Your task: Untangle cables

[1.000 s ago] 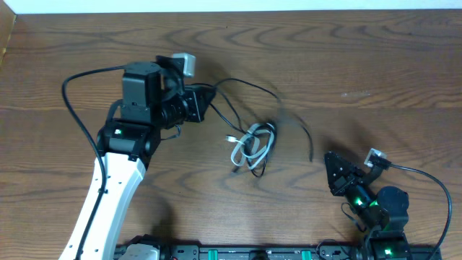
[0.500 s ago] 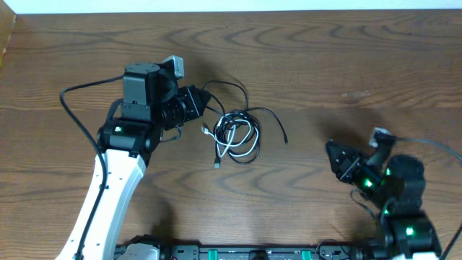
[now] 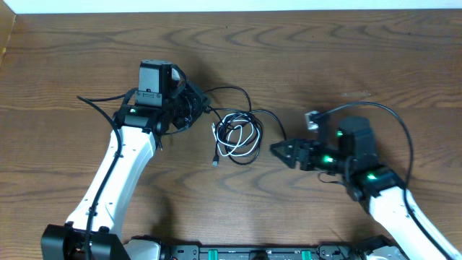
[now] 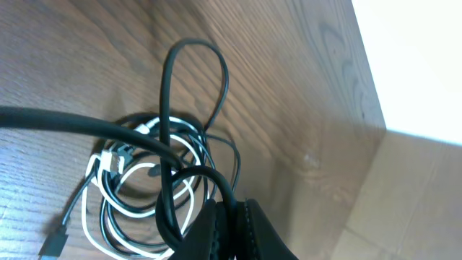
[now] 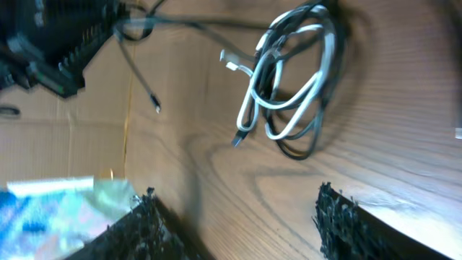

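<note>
The cables [image 3: 237, 137] lie mid-table as one tangled coil of black cords and a white cord [image 3: 232, 150]. My left gripper [image 3: 203, 110] is at the coil's upper left, shut on a black cable that loops up and back into the coil. The left wrist view shows that cord pinched between the fingers [image 4: 254, 230], with the coil [image 4: 141, 189] just beyond. My right gripper [image 3: 280, 151] is raised above the table right of the coil, jaws open and empty, close to a loose black cable end [image 3: 282, 133]. In the right wrist view the coil [image 5: 290, 90] lies ahead of the spread fingers [image 5: 346, 224].
The table's far edge [image 3: 231, 11] meets a white wall. A cardboard panel [image 3: 6, 40] stands at the far left corner. A black equipment rail [image 3: 238, 253] with green lights runs along the front edge. Thick black arm wires arch over each arm.
My right arm has swung from the front right corner leftward to just beside the coil, and its jaws have opened. The left gripper shifted slightly, still gripping the black cable, and the coil slid left.
</note>
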Motion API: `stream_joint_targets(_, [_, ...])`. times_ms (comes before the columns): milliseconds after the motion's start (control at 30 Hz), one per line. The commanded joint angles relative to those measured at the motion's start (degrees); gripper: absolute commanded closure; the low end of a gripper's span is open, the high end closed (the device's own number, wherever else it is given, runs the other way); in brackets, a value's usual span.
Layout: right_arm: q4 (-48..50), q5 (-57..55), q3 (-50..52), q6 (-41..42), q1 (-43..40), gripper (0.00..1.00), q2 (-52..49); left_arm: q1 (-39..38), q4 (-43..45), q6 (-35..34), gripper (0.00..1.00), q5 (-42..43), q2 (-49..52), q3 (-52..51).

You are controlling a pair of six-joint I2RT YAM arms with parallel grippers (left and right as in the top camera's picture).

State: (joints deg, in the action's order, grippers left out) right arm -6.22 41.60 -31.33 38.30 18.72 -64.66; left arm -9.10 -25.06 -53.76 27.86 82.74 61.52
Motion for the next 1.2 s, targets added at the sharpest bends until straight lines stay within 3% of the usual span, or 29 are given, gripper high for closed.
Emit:
stream_joint_targets(0, [4.74, -4.02, -0.81, 0.02, 5.01, 0.32, -4.61, 0.15, 0.31, -1.75, 0.92, -5.66, 0.0, 0.26])
stream_joint_targets(167, [11.26, -14.43, -0.81, 5.29, 11.63, 0.33, -11.19, 0.15, 0.31, 0.11, 0.92, -8.04, 0.0, 0.26])
stream_joint_targets(433, [29.9, -22.86, -0.81, 8.61, 20.17, 0.33, -23.26, 0.15, 0.26, 0.11, 0.92, -8.07, 0.0, 0.26])
stream_joint_targets(767, [48.13, -32.24, -1.18, 19.15, 23.39, 0.44, -38.45, 0.15, 0.0, 0.13, 0.92, -8.07, 0.0, 0.26])
stream_joint_targets(833, [51.47, -31.65, -1.84, 19.17, 23.39, 0.55, -40.59, 0.15, -0.37, 0.15, 0.92, -8.07, 0.0, 0.26])
stream_joint_targets(900, [53.13, -30.42, -2.43, 19.1, 23.39, 0.78, -41.42, 0.15, -0.63, 1.31, 0.92, -8.07, 0.0, 0.26])
stream_joint_targets(967, [53.16, -29.27, -2.62, 18.84, 23.28, 0.95, -41.33, 0.15, -0.81, 3.61, 0.92, -8.07, 0.0, 0.26])
stream_joint_targets(1000, [53.02, -28.33, -2.62, 18.27, 23.12, 0.99, -41.07, 0.15, -1.03, 4.39, 0.92, -8.04, 0.0, 0.26])
stream_joint_targets(1167, [47.58, -23.52, -2.62, 13.29, 21.35, 0.99, -38.58, 0.15, -1.9, 5.09, 0.92, -8.02, 0.0, 0.26])
